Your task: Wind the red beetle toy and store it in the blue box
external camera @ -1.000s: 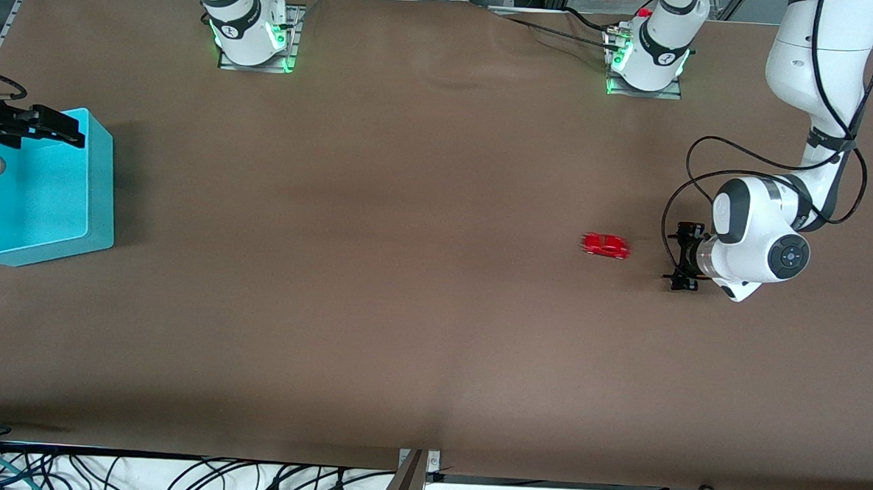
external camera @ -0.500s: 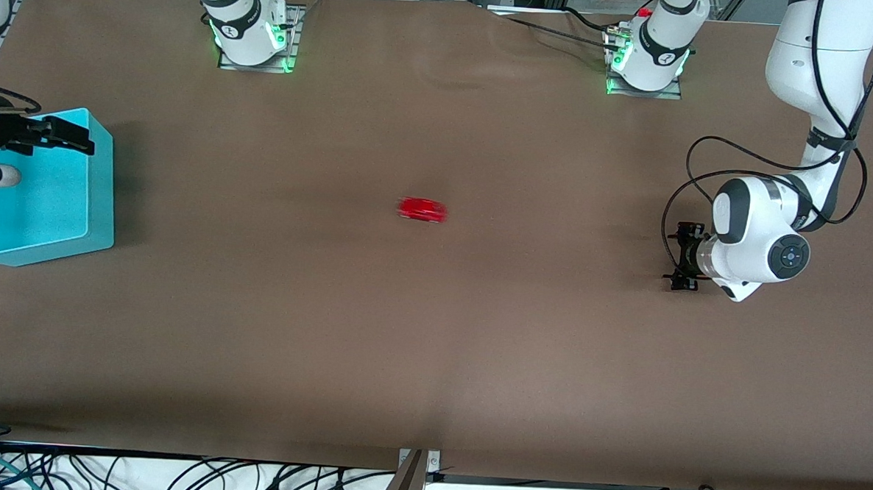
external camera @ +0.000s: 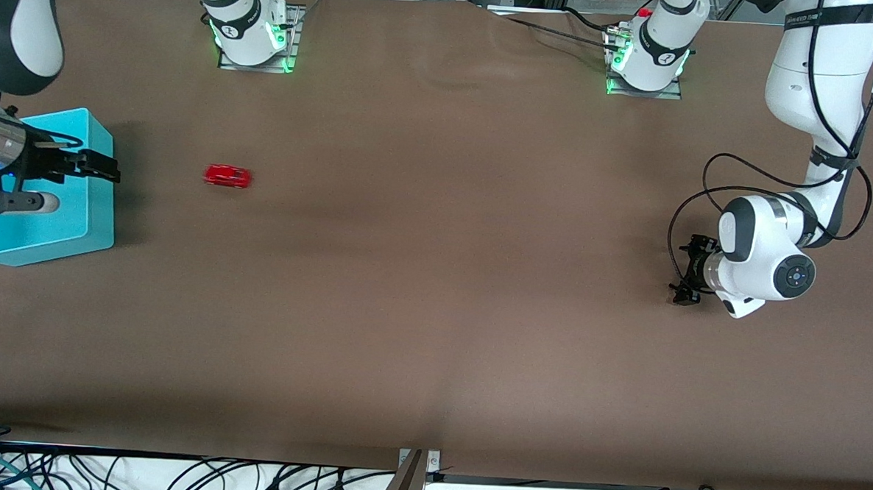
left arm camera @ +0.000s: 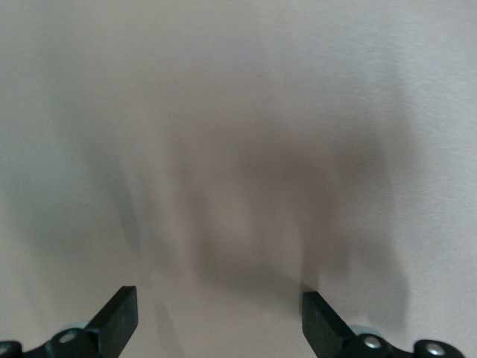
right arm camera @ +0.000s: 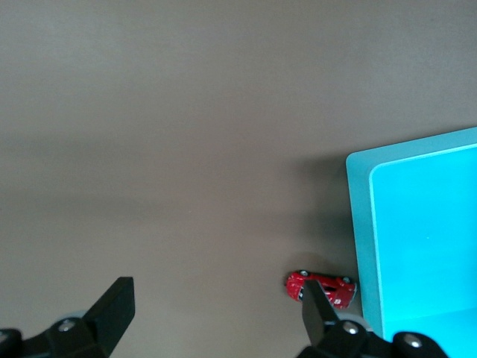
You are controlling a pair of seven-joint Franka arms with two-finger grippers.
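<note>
The red beetle toy (external camera: 227,176) stands on the brown table, a short way from the blue box (external camera: 101,216) toward the left arm's end. My right gripper (external camera: 105,167) is open and empty, over the box's wall on the toy's side. In the right wrist view the toy (right arm camera: 322,287) lies close to the box's rim (right arm camera: 359,224), partly hidden by one finger of my right gripper (right arm camera: 216,313). My left gripper (external camera: 687,271) is open and empty, low over bare table at the left arm's end. The left wrist view shows only my left gripper (left arm camera: 220,317) and blurred table.
The two arm bases (external camera: 250,38) (external camera: 647,59) stand along the table's edge farthest from the front camera. Loose cables (external camera: 176,477) hang below the table's nearest edge. The box sits at the right arm's end of the table.
The toy has rolled across the table from near my left gripper toward the blue box. My right gripper has moved from over the box toward the toy. My left gripper has shifted slightly.
</note>
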